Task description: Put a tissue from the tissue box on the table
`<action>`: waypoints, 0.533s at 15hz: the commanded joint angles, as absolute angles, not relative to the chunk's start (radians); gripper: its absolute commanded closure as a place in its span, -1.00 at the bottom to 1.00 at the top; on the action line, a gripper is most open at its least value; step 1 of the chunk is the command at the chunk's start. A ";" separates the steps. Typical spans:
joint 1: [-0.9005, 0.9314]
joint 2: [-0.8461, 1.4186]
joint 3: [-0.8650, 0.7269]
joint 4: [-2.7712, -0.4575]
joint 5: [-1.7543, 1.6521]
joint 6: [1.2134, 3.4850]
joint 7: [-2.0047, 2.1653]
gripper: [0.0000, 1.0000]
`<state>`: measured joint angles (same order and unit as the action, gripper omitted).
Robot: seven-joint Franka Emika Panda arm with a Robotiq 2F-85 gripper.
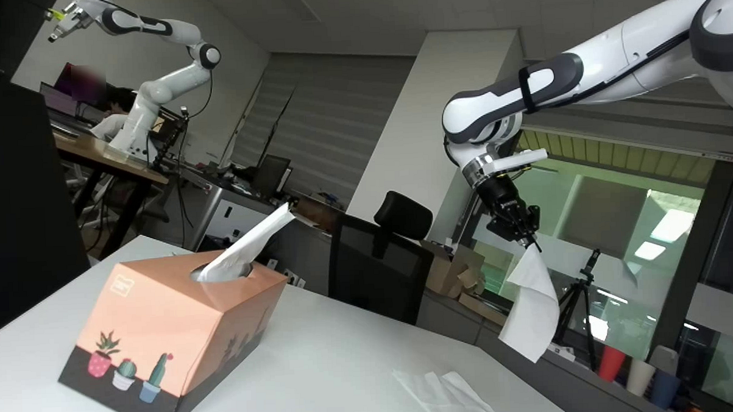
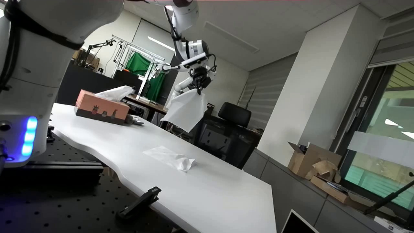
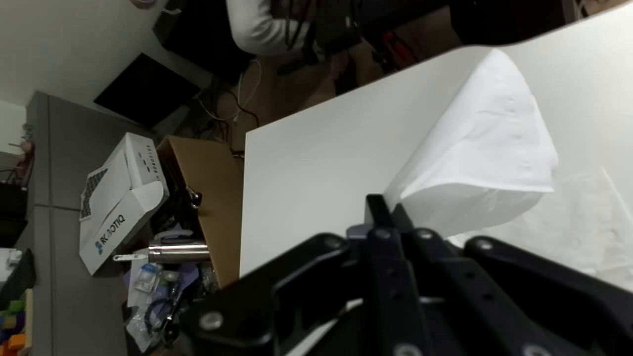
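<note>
My gripper (image 3: 393, 210) is shut on a corner of the white tissue (image 3: 489, 148). The tissue hangs limp and folded below the fingertips, above the table (image 3: 301, 168). In both exterior views the gripper (image 1: 531, 244) (image 2: 198, 92) is raised high, and the tissue (image 1: 531, 307) (image 2: 186, 108) hangs apart from the tabletop (image 1: 323, 366) (image 2: 223, 191). The salmon-pink tissue box (image 1: 156, 302) (image 2: 102, 108) stands at the far end of the table from the gripper, with another white sheet (image 1: 249, 243) sticking out of its slot. The box is out of the wrist view.
A second creased white sheet (image 1: 443, 398) (image 2: 171, 158) lies flat on the table; it also shows in the wrist view (image 3: 583, 222). A black clamp (image 2: 139, 204) sits at the table edge. A black office chair (image 1: 374, 260) stands behind the table. An open cardboard box (image 3: 210, 198) stands beyond the edge.
</note>
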<state>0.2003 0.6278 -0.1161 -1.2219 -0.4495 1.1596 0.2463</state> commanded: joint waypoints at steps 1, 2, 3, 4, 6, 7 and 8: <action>0.181 0.725 -0.079 -1.131 -0.512 1.042 0.078 1.00; 0.181 0.660 -0.077 -1.206 -0.492 1.099 0.159 0.98; 0.181 0.681 -0.073 -1.197 -0.504 1.083 0.128 0.98; 0.181 0.698 -0.072 -1.188 -0.507 1.076 0.115 0.98; 0.182 0.716 -0.072 -1.177 -0.512 1.071 0.103 0.98; 0.182 0.718 -0.072 -1.173 -0.514 1.069 0.099 0.98; 0.182 0.718 -0.072 -1.170 -0.516 1.066 0.097 0.98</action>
<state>0.1958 0.7169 -0.0942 -1.1752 -0.5062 1.0738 0.0908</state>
